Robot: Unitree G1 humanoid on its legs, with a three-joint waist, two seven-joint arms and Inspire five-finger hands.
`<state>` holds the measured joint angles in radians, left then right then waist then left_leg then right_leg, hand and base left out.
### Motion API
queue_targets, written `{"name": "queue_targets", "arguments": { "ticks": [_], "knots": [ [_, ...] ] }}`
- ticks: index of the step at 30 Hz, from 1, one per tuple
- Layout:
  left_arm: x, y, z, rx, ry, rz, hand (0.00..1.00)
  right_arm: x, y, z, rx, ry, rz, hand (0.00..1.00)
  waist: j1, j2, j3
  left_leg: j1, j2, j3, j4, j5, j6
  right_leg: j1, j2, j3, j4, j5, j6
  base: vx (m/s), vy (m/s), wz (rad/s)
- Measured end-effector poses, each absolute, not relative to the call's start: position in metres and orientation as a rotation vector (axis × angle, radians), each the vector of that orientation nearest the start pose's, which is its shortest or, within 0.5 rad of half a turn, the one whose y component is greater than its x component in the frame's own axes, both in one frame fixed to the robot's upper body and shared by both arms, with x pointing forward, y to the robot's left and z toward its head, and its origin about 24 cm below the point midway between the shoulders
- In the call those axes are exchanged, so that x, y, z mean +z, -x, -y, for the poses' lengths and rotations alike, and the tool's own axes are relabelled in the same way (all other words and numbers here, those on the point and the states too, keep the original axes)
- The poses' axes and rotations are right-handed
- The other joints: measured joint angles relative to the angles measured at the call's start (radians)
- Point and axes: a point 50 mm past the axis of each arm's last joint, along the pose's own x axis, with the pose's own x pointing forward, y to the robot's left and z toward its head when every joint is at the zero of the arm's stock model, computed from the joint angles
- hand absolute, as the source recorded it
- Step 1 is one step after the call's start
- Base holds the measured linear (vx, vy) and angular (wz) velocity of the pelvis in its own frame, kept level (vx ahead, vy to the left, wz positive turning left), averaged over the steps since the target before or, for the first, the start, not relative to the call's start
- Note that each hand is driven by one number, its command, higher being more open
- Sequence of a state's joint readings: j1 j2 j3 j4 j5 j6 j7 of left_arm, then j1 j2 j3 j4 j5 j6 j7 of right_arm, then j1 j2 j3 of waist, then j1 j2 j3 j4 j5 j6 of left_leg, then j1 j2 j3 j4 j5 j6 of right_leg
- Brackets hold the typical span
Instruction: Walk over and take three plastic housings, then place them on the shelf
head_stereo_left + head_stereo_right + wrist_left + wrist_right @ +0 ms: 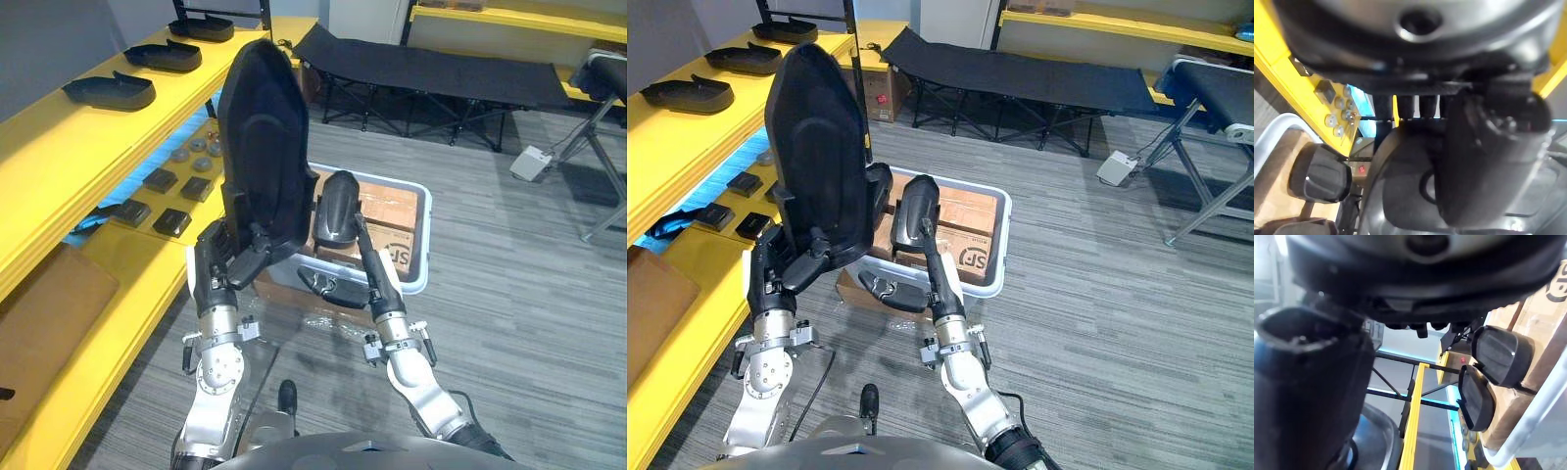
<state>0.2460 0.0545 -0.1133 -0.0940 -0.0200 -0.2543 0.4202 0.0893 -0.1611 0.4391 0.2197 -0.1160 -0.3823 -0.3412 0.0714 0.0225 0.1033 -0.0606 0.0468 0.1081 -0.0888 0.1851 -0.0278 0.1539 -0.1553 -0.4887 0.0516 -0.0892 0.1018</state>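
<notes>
My left hand [220, 266] is shut on the lower edge of a large black plastic housing [263, 147] and holds it upright, close to the yellow shelf [59, 186]. That housing [1400, 196] shows past the curled fingers in the left wrist view. A smaller black housing [337, 208] rests on the cardboard in the pale bin [423, 235]. My right hand [375, 266] reaches toward its lower right side, open, with nothing between thumb and fingers. The right wrist view shows this small housing [1498, 355] just past the hand. Another black housing [326, 284] lies on the cardboard too, mostly behind the large one.
Three black housings [110, 92] lie on the shelf's top level. Several small dark parts [171, 221] sit on its lower level. A black folding cot [431, 69] stands behind the bin, and a metal stand [607, 166] is at the right.
</notes>
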Motion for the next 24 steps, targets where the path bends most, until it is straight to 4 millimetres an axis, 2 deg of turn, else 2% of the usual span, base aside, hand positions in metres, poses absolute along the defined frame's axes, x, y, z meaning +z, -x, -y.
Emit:
{"name": "queue_targets", "arguments": {
  "ticks": [5, 11, 13, 19, 24],
  "knots": [
    [0.025, -0.191, -0.18, 0.471, 0.007, 0.067, 0.0, -0.008, -0.198, 0.11, 0.11, 0.115, 0.022, 1.0, -0.019, 0.001, -0.001, 0.0, 0.005, 0.021, 0.0, 0.001, 0.001, -0.015, 0.0, 0.025, 0.002, -0.002, -0.002, 0.02, -0.031, -0.14],
    [0.021, -0.182, -0.189, 0.552, 0.106, 0.053, 0.0, -0.022, -0.183, 0.14, 0.007, 0.093, -0.082, 1.0, -0.04, 0.007, -0.004, 0.004, 0.011, 0.032, 0.0, -0.005, -0.005, -0.019, 0.002, 0.036, 0.002, -0.003, -0.004, 0.01, -0.023, -0.07],
    [0.021, -0.174, -0.193, 0.589, 0.147, 0.068, 0.0, -0.026, -0.179, 0.15, -0.017, 0.037, -0.113, 1.0, -0.046, 0.015, -0.008, 0.004, 0.015, 0.039, 0.0, -0.008, -0.009, -0.026, 0.002, 0.047, 0.004, -0.003, -0.005, 0.0, -0.018, -0.13],
    [0.039, -0.159, -0.208, 0.678, 0.155, 0.155, 0.0, -0.026, -0.18, 0.166, -0.063, -0.069, -0.124, 1.0, -0.044, 0.023, -0.011, 0.003, 0.014, 0.018, 0.0, -0.012, -0.014, -0.017, 0.002, 0.021, 0.009, -0.011, -0.012, 0.0, -0.013, 0.09],
    [0.056, -0.142, -0.229, 0.823, 0.146, 0.233, 0.0, -0.024, -0.183, 0.166, -0.017, -0.106, -0.114, 1.0, -0.013, 0.027, -0.012, -0.003, -0.003, -0.066, 0.0, -0.006, -0.019, 0.025, 0.002, -0.065, 0.016, -0.034, -0.004, 0.01, -0.046, 0.52]
  ]
}}
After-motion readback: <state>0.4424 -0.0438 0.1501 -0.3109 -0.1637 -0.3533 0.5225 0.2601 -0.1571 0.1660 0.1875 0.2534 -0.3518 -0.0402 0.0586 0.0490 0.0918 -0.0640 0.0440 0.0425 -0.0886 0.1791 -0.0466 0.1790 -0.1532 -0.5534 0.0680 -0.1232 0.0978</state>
